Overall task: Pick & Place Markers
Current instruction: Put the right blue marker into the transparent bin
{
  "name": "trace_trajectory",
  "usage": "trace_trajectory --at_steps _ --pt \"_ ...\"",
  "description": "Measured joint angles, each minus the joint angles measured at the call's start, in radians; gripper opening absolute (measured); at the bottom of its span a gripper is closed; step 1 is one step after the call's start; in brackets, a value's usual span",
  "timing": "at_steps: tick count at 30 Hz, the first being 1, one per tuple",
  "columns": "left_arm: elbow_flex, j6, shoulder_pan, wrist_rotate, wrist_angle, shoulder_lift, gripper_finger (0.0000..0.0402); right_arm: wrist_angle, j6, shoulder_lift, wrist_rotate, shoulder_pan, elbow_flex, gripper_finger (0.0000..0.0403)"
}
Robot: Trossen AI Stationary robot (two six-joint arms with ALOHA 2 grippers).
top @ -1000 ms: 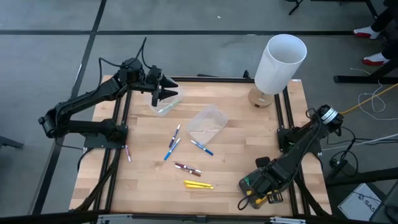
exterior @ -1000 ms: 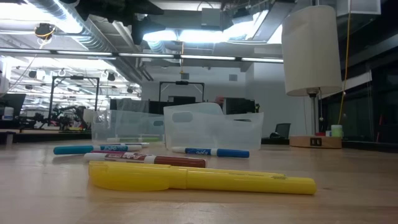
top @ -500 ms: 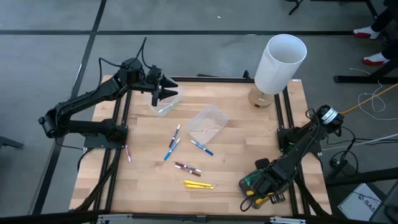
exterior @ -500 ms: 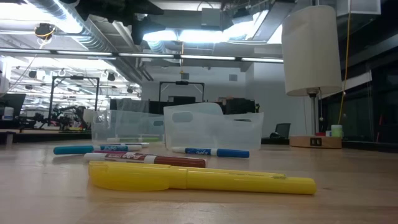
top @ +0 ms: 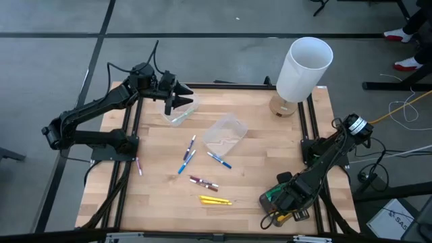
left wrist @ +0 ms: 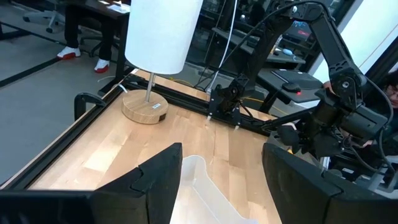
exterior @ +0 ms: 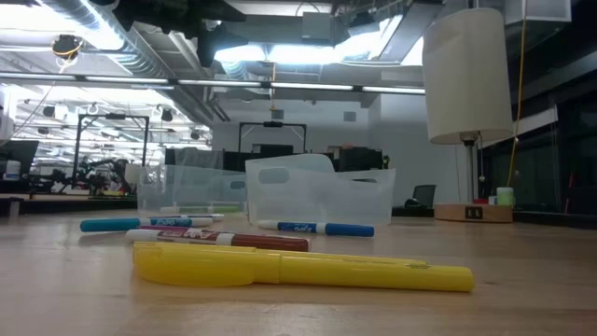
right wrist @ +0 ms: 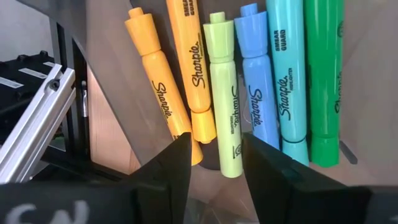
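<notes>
From above, the left gripper (top: 181, 95) is hovering over a clear tub (top: 179, 111) at the far left of the wooden table (top: 256, 142), its fingers spread apart with nothing between them. The left wrist view is adding what the overhead cannot: the two dark fingers (left wrist: 163, 176) are standing wide on either side of the tub's pale rim (left wrist: 198, 180), and beyond them a lamp (left wrist: 160, 43) on a round wooden base is standing at the table's far edge, with the other arm (left wrist: 329, 106) folded down farther off.

The right gripper (top: 283, 214) is sitting low at the near right corner of the table. Overhead it is showing only as a dark mass with a bit of yellow and green at its tip. The right wrist view is filling that in: a row of highlighters (right wrist: 249, 87) is lying side by side just beyond the fingers (right wrist: 173, 163), two orange, one pale green, one blue, one turquoise and one green. The fingers are standing apart, and none of the pens is gripped between them.

The loose markers (top: 187, 156) are lying scattered on the table near a second clear tub (top: 225, 133) at the middle. The low view is showing the nearest one, a yellow marker (exterior: 298, 265), close up, with a maroon marker (exterior: 219, 239) behind it and blue-capped pens (exterior: 315, 227) in front of the tubs. Only the left gripper is appearing in that view.
</notes>
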Motion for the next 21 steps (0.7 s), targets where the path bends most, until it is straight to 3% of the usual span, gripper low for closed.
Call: trace_trajectory --at_steps 8,17,21 --pt "0.0 -0.005 0.0 0.003 0.0 0.0 0.0216 -0.011 0.001 0.0 0.0 -0.018 0.016 0.0135" --pt "0.0 -0.01 0.0 0.007 0.0 0.0 0.0216 -0.096 0.012 0.0 0.041 -0.094 0.13 0.0086" --pt "0.0 -0.01 0.0 0.056 0.001 0.0 0.0216 -0.125 0.018 0.0 0.079 -0.132 0.189 0.0067"
